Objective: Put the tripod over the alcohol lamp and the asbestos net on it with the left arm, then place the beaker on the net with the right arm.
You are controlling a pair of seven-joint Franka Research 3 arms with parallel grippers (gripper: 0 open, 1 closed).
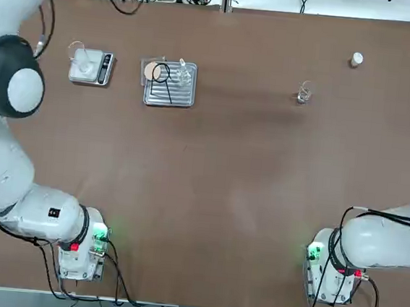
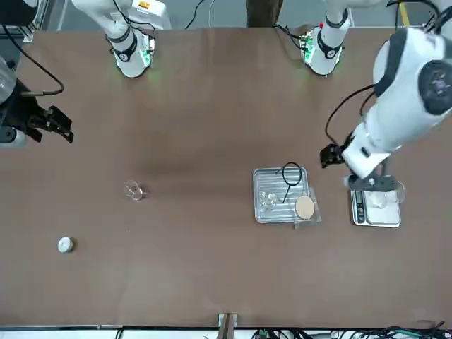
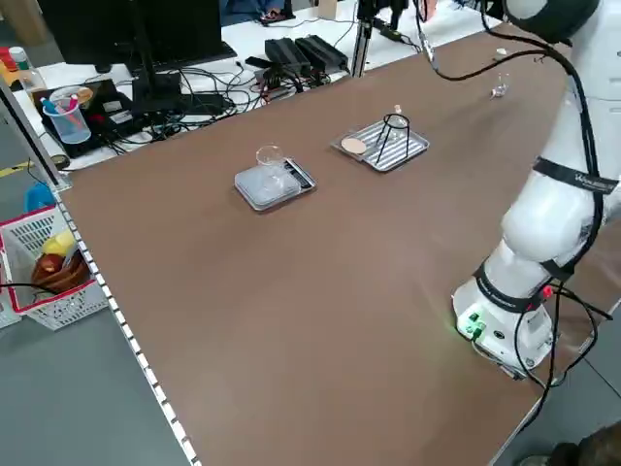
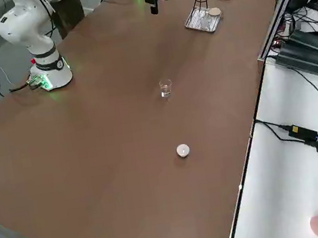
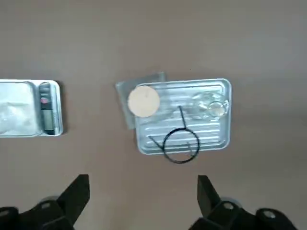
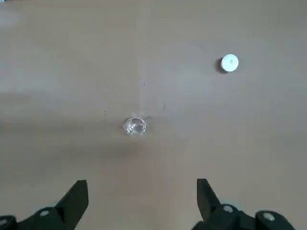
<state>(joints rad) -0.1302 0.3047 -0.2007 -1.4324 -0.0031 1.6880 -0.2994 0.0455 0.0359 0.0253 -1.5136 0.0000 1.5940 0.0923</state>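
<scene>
The tripod [image 1: 163, 74] stands on a ridged silver tray [image 1: 168, 98] at the back left, its black ring [image 5: 180, 144] uppermost. The asbestos net [image 1: 152, 70] lies over the tray's left edge, tan disc [image 5: 144, 101] up. Also on the tray, beside the tripod, is the clear alcohol lamp [image 1: 185, 72]. The beaker [image 1: 303, 95] stands alone on the table at the back right. My left gripper [image 5: 141, 197] hovers high on the near side of the tray, open and holding nothing. My right gripper [image 6: 141, 201] hangs open above the table, short of the beaker [image 6: 135, 126].
A white scale [image 1: 90, 67] with a clear glass vessel sits left of the tray. A small white cap [image 1: 356, 60] stands at the back right, beyond the beaker. Cables and power strips lie off the table's far edge.
</scene>
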